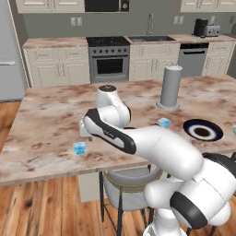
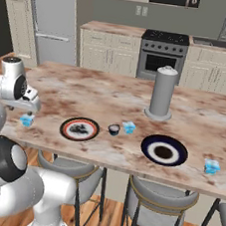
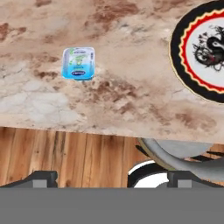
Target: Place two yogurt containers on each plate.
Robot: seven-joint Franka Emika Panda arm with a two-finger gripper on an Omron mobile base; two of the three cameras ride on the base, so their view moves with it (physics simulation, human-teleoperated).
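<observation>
Nearest yogurt container point(image 3: 78, 64): sat alone on the marble counter point(image 3: 131, 87), upper left of the hand view, near the counter's front edge, apart from the plate.
Other yogurt containers: a blue one point(image 2: 129, 127) and a dark one point(image 2: 114, 129) lay side by side between the two plates; another blue one point(image 2: 211, 166) lay far right, near the edge.
Red-rimmed plate point(image 2: 79, 129): bare, left of centre in the right base view.
Blue-rimmed plate point(image 2: 164, 150): bare, right of centre.
Gripper point(image 2: 29, 106): jaws spread wide, holding nothing, hovering above the nearest container, probably lining up a pick.
Grey cylinder point(image 2: 162, 92): upright behind the plates, clear of the work.
</observation>
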